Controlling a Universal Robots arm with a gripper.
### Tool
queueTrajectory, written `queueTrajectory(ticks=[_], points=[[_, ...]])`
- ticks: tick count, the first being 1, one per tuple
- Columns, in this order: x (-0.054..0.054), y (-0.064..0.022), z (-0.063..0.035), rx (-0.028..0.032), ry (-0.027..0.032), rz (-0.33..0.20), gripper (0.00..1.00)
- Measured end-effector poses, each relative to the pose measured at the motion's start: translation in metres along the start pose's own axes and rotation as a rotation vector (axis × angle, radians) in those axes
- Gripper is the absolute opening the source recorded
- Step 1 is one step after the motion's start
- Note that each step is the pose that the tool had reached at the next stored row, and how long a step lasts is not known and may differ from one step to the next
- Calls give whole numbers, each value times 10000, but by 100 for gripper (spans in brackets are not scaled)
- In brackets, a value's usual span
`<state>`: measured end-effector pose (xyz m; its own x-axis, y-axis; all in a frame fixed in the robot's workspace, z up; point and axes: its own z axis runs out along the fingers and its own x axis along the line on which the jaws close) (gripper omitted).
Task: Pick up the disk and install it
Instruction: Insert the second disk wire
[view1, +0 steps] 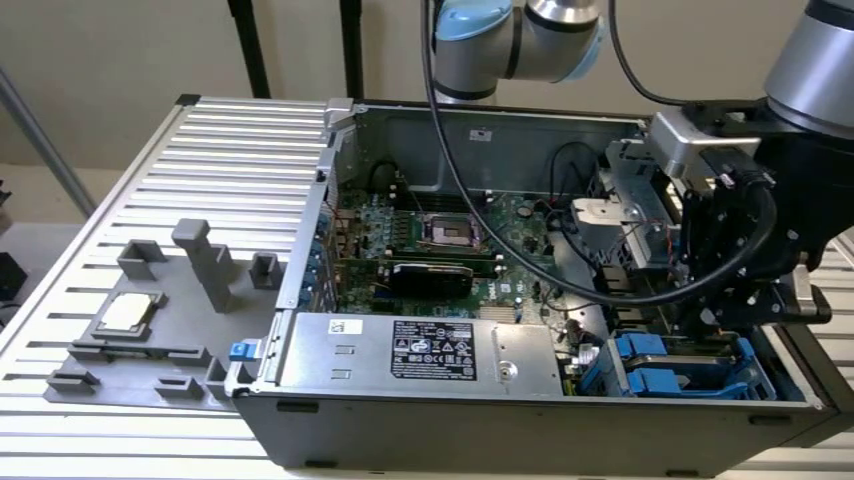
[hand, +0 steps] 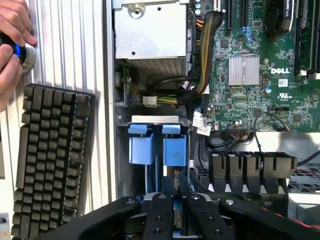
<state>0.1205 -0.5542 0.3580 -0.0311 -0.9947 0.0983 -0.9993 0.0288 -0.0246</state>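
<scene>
Hovering over the open computer case's (view1: 441, 150) drive bay at the exterior view's right corner, the claw (hand: 175, 210) sits clenched on the blue-framed disk (hand: 176, 209), apparently lined up behind two blue carriers (hand: 159, 145).

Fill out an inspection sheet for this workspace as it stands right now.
Surface: ribbed metal table, carrying a grey fixture tray and an open computer case.
Job's things: blue drive carriers sit in the bay at the case's corner; whether the disk is seated cannot be told.
Clutter: small square silver chip on the tray; black keyboard beside the case.
Grippers: gripper hangs over the drive bay, close above the blue carriers.
Cables: black cable loops from the arm across the motherboard.
Surroundings: a person's hand on a knob beside the keyboard.
</scene>
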Motion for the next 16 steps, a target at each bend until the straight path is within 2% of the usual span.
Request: queueTrajectory(ticks=[1, 3, 7, 12, 16], points=[[4, 4, 5, 33, -96, -10, 16], [19, 14, 20, 95, -243, -34, 16], [55, 29, 58, 180, -452, -87, 16], [79, 29, 106, 292, -622, -160, 16], [91, 30, 140, 350, -736, -196, 16]])
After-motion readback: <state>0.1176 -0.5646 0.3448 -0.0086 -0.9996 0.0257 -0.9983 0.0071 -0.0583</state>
